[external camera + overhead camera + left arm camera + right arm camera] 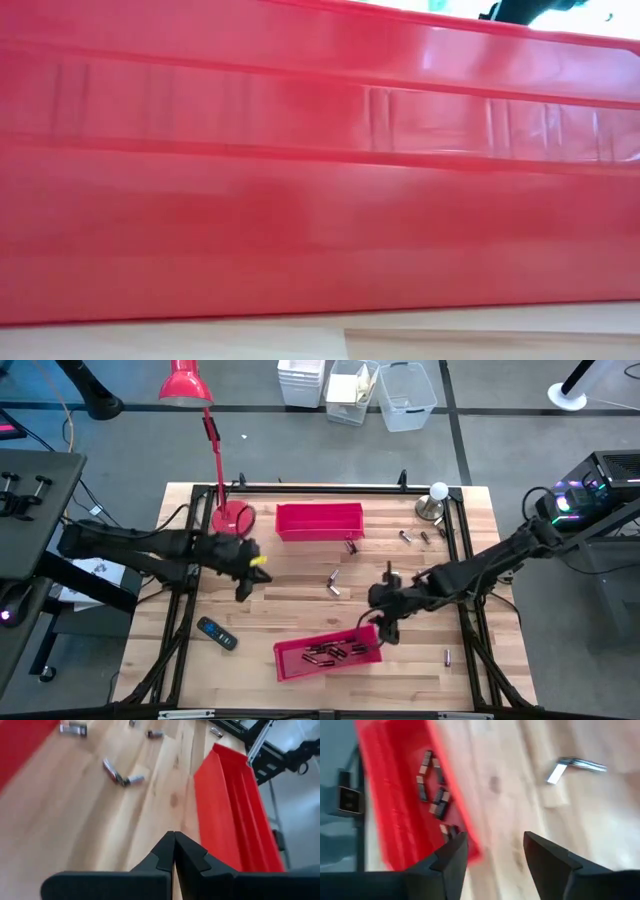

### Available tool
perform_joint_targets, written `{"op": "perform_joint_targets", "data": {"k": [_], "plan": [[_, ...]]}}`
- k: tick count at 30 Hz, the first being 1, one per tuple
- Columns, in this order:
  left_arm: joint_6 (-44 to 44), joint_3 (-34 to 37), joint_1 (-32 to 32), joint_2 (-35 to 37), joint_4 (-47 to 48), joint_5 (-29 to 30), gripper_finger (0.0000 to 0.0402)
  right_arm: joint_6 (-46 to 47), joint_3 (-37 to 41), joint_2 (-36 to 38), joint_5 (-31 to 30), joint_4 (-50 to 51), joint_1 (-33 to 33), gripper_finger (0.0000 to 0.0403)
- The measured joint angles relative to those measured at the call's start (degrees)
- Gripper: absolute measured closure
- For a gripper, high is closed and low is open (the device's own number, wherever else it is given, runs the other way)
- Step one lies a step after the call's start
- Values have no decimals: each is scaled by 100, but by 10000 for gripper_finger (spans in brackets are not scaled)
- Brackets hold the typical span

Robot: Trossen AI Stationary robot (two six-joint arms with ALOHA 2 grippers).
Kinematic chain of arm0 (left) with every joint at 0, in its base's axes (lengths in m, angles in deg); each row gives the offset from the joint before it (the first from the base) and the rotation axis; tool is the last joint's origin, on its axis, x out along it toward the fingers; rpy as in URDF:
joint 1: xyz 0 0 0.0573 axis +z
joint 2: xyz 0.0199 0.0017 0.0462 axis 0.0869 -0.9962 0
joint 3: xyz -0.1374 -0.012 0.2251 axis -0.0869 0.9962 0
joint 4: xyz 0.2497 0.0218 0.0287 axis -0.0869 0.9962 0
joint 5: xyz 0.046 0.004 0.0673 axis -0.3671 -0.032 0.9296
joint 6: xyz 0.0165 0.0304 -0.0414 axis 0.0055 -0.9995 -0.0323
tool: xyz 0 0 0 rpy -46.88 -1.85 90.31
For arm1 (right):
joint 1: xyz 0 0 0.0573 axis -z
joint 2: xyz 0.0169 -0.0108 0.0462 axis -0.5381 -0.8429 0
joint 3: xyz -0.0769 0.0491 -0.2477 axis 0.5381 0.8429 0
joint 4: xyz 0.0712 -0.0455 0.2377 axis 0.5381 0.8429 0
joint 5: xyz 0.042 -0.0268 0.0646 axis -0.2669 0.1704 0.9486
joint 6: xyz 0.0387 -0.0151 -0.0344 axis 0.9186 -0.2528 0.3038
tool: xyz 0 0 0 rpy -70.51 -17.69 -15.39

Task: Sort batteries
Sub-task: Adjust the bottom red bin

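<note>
Two dark jointed robot arms; the left arm bears a yellow mark, both with blocky black fingers.

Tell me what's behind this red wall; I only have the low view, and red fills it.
Observer: That's the near red tray; it holds several batteries.
Operator: Report the right gripper.
Observer: The right gripper is open and empty, at that tray's right end.
Operator: Now the left one.
Observer: The left gripper is shut, holding nothing, over bare wood left of the middle.
Operator: List what's left to sort.
Observer: Two loose batteries lie mid-table, and more sit near the far right corner.
</note>
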Motion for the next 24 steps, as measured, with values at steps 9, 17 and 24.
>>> {"op": "perform_joint_targets", "data": {"k": [9,17,24], "plan": [[1854,12,-2131,-205,1212,217,401,413,585,329,416,1238,-236,389],[1547,12,-3178,-1911,-380,-519,401,1067,1807,324,1248,-924,-447,398],[767,6,-2885,-3140,-1014,-904,401,1513,1845,326,1216,-1376,-370,402]]}}
